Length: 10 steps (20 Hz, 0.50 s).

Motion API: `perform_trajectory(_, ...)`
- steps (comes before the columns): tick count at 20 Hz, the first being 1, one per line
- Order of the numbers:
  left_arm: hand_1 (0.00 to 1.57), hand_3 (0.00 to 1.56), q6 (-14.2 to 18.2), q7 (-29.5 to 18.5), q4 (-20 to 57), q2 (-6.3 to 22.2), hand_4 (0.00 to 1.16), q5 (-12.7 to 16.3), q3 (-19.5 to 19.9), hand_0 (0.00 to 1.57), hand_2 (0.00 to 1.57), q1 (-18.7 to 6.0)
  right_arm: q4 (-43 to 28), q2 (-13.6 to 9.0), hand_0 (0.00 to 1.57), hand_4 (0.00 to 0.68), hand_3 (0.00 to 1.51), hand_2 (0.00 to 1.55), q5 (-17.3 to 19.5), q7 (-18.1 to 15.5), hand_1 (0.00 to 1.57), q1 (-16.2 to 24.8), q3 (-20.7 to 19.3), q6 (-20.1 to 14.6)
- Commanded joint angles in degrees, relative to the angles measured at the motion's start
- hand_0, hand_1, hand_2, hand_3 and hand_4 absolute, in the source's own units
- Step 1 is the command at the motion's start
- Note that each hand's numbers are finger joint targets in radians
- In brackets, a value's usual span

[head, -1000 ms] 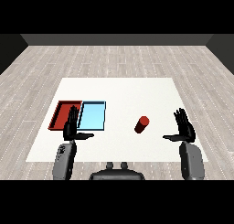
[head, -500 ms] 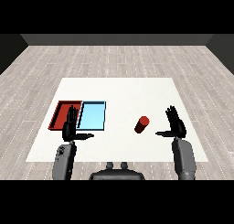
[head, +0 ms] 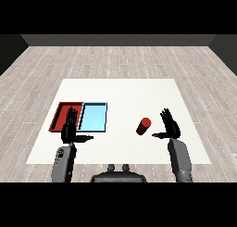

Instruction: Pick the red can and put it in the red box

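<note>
Red can (head: 144, 126) upright on the table, at 9 o'clock of the right hand (head: 170, 127), just beside it, untouched.
Both hands spread, left hand (head: 69, 129) included. Can looks rigid, light, likely slick: wrap mid-body. Red tray (head: 59, 115) far at 9.

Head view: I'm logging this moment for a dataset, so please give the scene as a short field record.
red can: on the table, right of the trays, held by neither hand
red tray: leftmost, beside the light blue tray
right hand: open, just right of the can
left hand: open, over the red tray's near edge
</note>
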Motion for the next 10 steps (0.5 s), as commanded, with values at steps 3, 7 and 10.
perform_trajectory(3,0.00,0.00,-1.68,2.77,1.76,2.81,0.00,2.89,3.13,0.00,0.00,-4.29,5.77,1.72,0.00,0.000,0.00,0.00,1.76,-4.51,0.00,-1.03,1.33,-0.29)
perform_trajectory(7,0.00,0.00,1.66,5.65,-4.66,-0.45,0.00,1.49,-0.25,0.00,0.00,-1.24,8.52,2.05,0.00,0.000,0.00,0.00,0.97,-5.05,0.00,-2.68,1.30,0.21)
perform_trajectory(10,0.00,0.00,-0.35,0.52,-0.66,0.13,0.00,1.60,0.68,0.00,0.00,1.42,5.24,6.07,0.00,0.000,0.00,0.00,1.31,-1.93,0.00,-1.90,4.08,-2.86)
